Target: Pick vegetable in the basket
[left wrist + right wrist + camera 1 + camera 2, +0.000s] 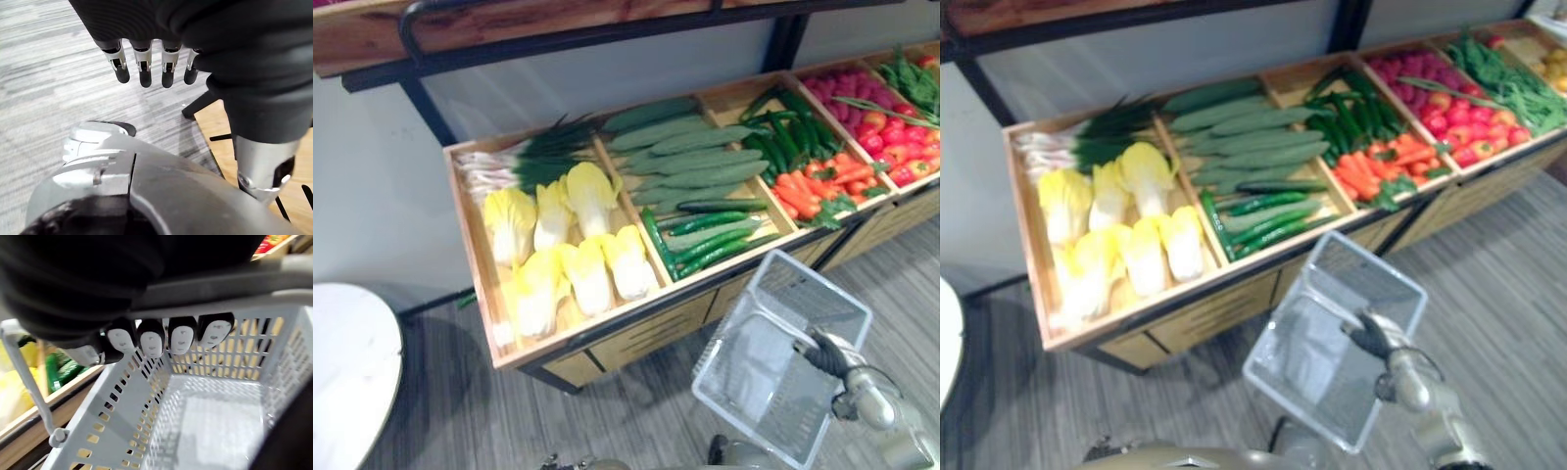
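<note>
Vegetables [685,162] all lay in the wooden stall [470,220], none picked yet: leafy yellow cabbages [587,264] at 9 o'clock, smooth green cucumbers [710,240] at centre, tapered carrots [813,186] at 2. Left hand [143,66] hung slack, holding nothing. Perforated grey plastic basket [759,377] was empty at 5 o'clock, right hand [166,340] curled round its handle. Next move likely needs the free hand reaching out to a vegetable.

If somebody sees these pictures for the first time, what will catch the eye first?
The wooden stand across the middle draws the eye, its compartments full: pale yellow cabbages at the left, long green cucumbers next, then orange carrots and red tomatoes toward the right. In front of it the right hand holds an empty grey basket by its handle.
</note>
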{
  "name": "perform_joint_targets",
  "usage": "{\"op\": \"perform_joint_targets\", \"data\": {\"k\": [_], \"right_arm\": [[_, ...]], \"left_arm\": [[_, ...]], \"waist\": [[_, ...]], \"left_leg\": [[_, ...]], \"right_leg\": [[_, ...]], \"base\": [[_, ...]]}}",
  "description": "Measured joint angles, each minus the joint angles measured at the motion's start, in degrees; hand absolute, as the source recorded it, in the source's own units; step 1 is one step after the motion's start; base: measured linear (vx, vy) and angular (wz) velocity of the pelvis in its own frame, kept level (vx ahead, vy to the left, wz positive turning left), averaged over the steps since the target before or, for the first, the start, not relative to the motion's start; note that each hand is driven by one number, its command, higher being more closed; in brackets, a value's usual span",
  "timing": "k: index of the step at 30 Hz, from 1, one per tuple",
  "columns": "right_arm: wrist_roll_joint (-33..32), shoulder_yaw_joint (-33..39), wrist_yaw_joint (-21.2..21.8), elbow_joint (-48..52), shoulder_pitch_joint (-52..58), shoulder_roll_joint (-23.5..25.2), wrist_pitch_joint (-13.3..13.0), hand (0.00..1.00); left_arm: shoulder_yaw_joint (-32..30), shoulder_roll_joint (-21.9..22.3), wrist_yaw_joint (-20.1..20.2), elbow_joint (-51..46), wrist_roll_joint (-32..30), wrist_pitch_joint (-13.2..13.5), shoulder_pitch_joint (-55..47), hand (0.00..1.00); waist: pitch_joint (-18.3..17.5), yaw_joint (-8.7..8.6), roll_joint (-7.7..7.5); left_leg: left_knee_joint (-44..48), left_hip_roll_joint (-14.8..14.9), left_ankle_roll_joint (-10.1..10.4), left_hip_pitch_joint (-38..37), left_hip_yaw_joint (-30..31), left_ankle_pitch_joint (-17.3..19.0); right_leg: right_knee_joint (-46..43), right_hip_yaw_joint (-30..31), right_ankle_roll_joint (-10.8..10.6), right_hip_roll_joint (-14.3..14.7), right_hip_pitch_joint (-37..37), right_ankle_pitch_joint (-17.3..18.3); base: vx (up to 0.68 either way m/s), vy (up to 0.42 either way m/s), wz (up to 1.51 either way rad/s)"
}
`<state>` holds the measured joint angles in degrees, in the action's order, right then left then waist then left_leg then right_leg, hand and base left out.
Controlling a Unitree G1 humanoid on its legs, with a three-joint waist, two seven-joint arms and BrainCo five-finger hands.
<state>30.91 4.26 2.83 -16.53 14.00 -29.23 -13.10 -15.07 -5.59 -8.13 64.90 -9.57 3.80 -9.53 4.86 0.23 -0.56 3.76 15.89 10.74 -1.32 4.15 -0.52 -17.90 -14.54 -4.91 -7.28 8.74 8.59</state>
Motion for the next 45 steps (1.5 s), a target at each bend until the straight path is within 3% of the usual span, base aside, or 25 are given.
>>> {"op": "perform_joint_targets", "data": {"k": [2, 4, 6, 8, 12, 14, 19, 20, 25, 30, 39, 40, 45], "right_arm": [[-0.04, 5.51, -0.08, -6.47, 1.01, 1.83, 0.54, 1.0], [-0.13, 8.66, -0.26, -10.55, 1.24, 2.68, 1.13, 1.0], [-0.49, 13.29, -1.16, -16.64, 2.03, 3.87, 2.84, 1.0], [-0.83, 16.83, -1.66, -21.72, 2.47, 4.5, 3.86, 1.0], [-2.25, 21.63, -4.05, -31.51, 1.39, 6.92, 5.57, 1.0], [-2.38, 23.98, -5.31, -35.27, 0.64, 7.99, 5.71, 1.0], [-4.16, 30.29, -7.71, -39.58, -0.1, 11.43, 6.97, 1.0], [-5.78, 31.53, -8.61, -39.48, -0.2, 12.54, 7.24, 1.0], [-9.03, 30.53, -10.08, -37.66, 0.7, 14.81, 7.61, 1.0], [-9.64, 27.97, -10.4, -37.72, 0.28, 15.07, 7.52, 1.0], [-9.44, 24.27, -11.19, -38.68, -0.86, 15.34, 7.48, 1.0], [-9.38, 23.75, -11.2, -39.53, -1.91, 15.32, 7.48, 1.0], [-8.56, 22.19, -11.28, -40.14, -3.7, 15.3, 7.41, 1.0]], "left_arm": [[-1.16, 0.25, 0.54, -0.86, 0.15, -0.07, -0.48, 0.0], [-1.09, 0.47, 0.72, -1.51, 0.1, -0.06, -0.98, 0.0], [-1.09, 0.7, 0.78, -1.59, 0.38, -0.2, -0.96, 0.0], [-1.11, 0.93, 0.58, -1.69, 0.5, -0.22, -0.96, 0.0], [-3.51, 1.31, -1.47, -4.19, 3.21, -0.24, -1.07, 0.0], [-4.23, 2.29, -3.23, -9.11, 5.36, -0.13, -1.61, 0.0], [-2.4, 6.17, -7.55, -33.13, 7.32, 1.97, -5.56, 0.0], [-0.49, 6.63, -9.12, -41.63, 7.23, 3.42, -6.45, 0.0], [3.79, 6.72, -11.88, -53.36, 4.96, 5.47, -5.45, 0.0], [6.29, 6.73, -13.31, -58.75, 0.55, 5.58, -4.94, 0.0], [5.9, 5.21, -18.27, -59.25, -3.01, 5.51, 3.32, 0.0], [5.07, 4.95, -19.52, -57.7, -3.02, 5.46, 5.3, 0.0], [3.15, 3.44, -21.86, -52.71, -3.01, 3.99, 7.85, 0.0]], "waist": [[0.05, -1.04, -0.3], [0.28, -1.31, -0.91], [0.12, -1.77, -0.17], [0.0, -1.76, 1.13], [0.03, -1.74, 2.67], [0.06, -1.75, 2.88], [0.0, -1.53, 3.55], [-0.1, -1.38, 3.82], [-0.33, -1.57, 4.25], [-0.69, -1.65, 4.4], [-1.59, -2.25, 3.52], [-1.74, -3.15, 3.31], [-1.82, -3.35, 2.66]], "left_leg": [[1.44, -0.17, -1.65, 1.3, -2.86, -2.88], [1.3, -0.35, -1.91, 1.31, -7.81, -4.91], [-1.01, -0.78, -3.06, 1.38, -17.16, -7.9], [-4.33, -1.15, -4.07, 1.13, -21.25, -8.84], [-8.81, -2.02, -4.15, 1.26, -22.51, -9.06], [-9.14, -2.68, -3.62, 1.49, -22.5, -8.43], [-9.15, -4.52, -4.24, 1.33, -22.99, -5.92], [-9.15, -5.07, -4.58, 0.97, -24.1, -5.64], [-9.2, -5.06, -4.47, -1.21, -26.31, -4.55], [-9.44, -4.1, -3.9, -1.76, -27.67, -3.97], [-9.2, -3.15, -3.55, -1.96, -28.81, -4.09], [-9.21, -3.17, -3.55, -2.04, -28.85, -4.09], [-9.21, -3.13, -3.55, -1.98, -30.39, -4.08]], "right_leg": [[2.15, -4.13, 0.22, -0.67, -3.65, 0.13], [3.26, -5.96, 0.23, -1.2, -5.59, 0.13], [5.15, -8.85, 0.29, -1.98, -6.99, 0.15], [5.84, -10.69, 0.41, -1.89, -6.89, 0.23], [5.8, -10.29, -0.04, -1.56, -5.09, 0.35], [5.88, -9.8, -0.42, -1.94, -4.88, -0.03], [7.12, -7.57, -1.38, -2.98, -5.14, -2.23], [7.89, -6.77, -1.85, -3.44, -5.38, -3.18], [8.31, -5.13, -1.89, -3.3, -6.28, -3.59], [11.06, -4.12, -1.36, -1.62, -6.93, -4.68], [13.9, -3.05, -0.99, 0.26, -7.69, -6.3], [14.88, -2.98, -0.89, 0.44, -8.16, -6.71], [17.84, -1.4, -0.66, 1.05, -8.23, -8.67]], "base": [[0.07, -0.136, 0.96], [0.01, -0.079, 0.69], [-0.07, -0.018, 0.66], [-0.11, 0.03, 0.53], [-0.09, 0.081, 0.21], [-0.03, 0.109, 0.15], [0.0, 0.134, -0.01], [0.02, 0.09, -0.18], [0.01, 0.032, -0.21], [0.03, -0.01, -0.18], [0.1, -0.008, -0.09], [0.07, 0.005, -0.03], [0.03, 0.0, -0.18]]}}
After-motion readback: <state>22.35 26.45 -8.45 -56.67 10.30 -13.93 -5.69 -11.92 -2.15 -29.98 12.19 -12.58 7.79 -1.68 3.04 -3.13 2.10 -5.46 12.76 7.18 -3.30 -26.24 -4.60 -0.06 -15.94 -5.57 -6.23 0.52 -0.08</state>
